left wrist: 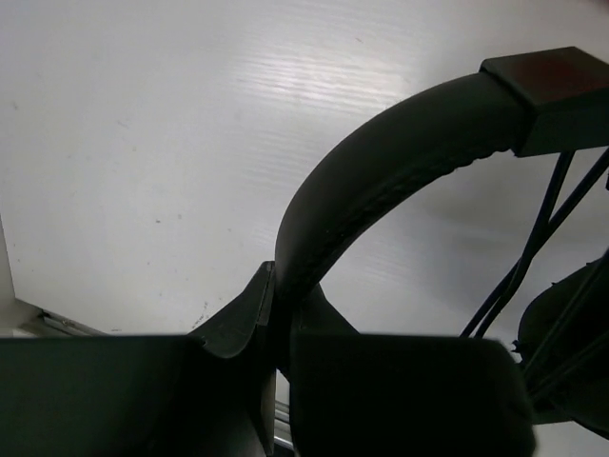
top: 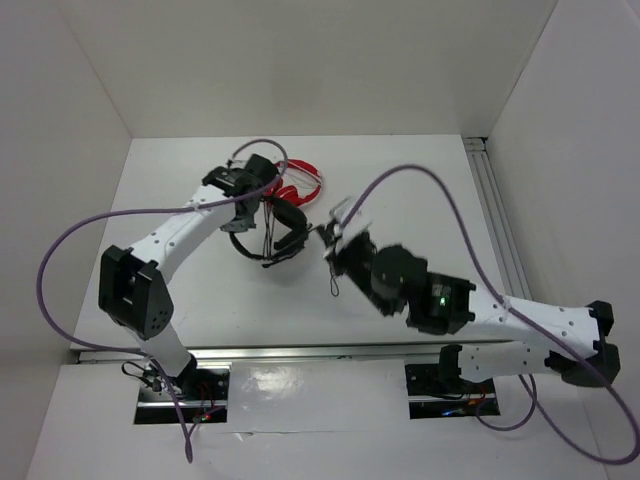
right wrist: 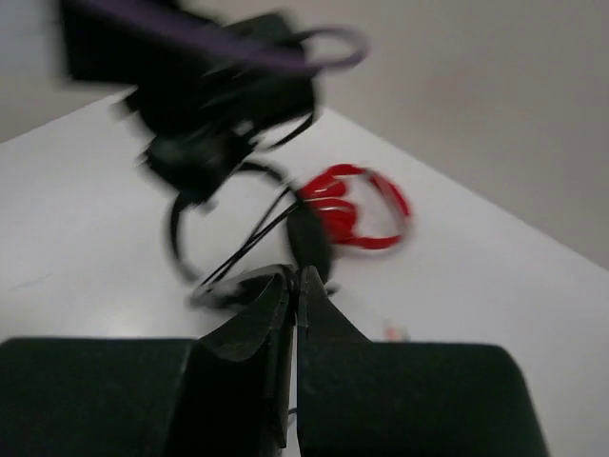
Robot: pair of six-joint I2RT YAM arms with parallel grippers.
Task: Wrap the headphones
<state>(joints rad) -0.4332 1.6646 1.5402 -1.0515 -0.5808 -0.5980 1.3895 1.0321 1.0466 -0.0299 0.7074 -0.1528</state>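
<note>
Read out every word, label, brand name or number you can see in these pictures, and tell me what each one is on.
No text can be read in any view.
black headphones: the headband, seen close up in the left wrist view, is plain with no brand showing.
red headphones: too small and blurred to read.
left arm, right arm: no lettering shows, only a green light on the right arm.

White counter (top: 240,310), faintly scuffed, and red headphones (top: 300,188) lying flat on it toward the far side.
</note>
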